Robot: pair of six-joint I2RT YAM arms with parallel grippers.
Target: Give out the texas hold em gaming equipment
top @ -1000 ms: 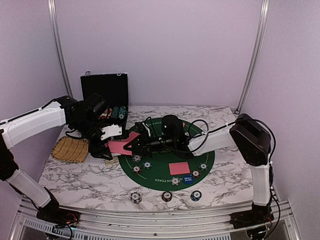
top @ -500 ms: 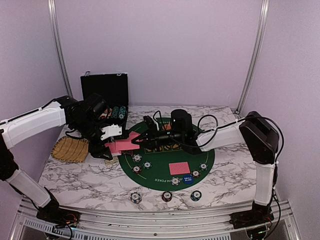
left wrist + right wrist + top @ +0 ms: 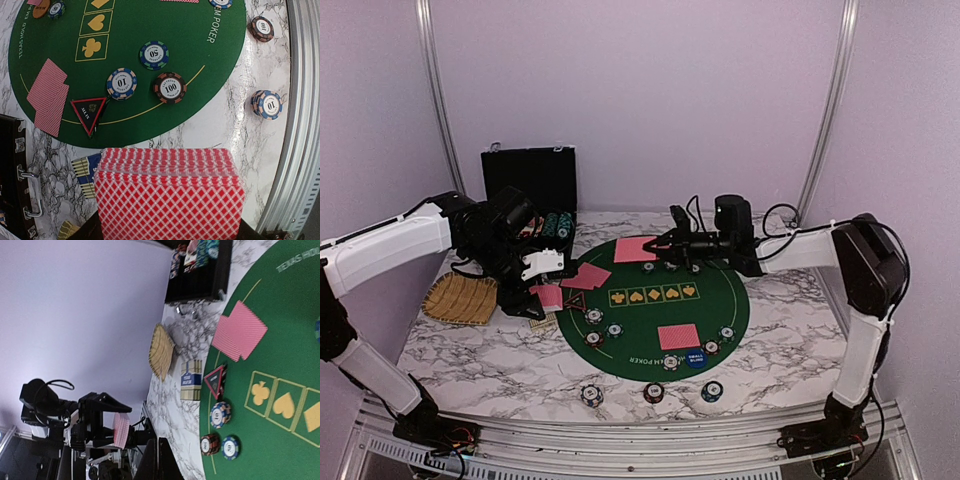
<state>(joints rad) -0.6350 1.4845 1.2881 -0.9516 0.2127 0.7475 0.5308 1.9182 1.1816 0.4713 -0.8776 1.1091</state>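
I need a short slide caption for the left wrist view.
Held deck in the foreground; beyond it, the green mat with triangle, two cards and chips.

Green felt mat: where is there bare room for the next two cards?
Bare: right side of the round green felt mat, between yellow suit boxes and striped poker chips. Crowded: its left rim, with red-backed cards, dark red-edged triangle, more chips.

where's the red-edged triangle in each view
Top external: triangle at the green mat's left edge.
Left wrist: triangle left of centre.
Right wrist: triangle just right of centre.
Shared landmark: the two overlapping red-backed cards beside it.
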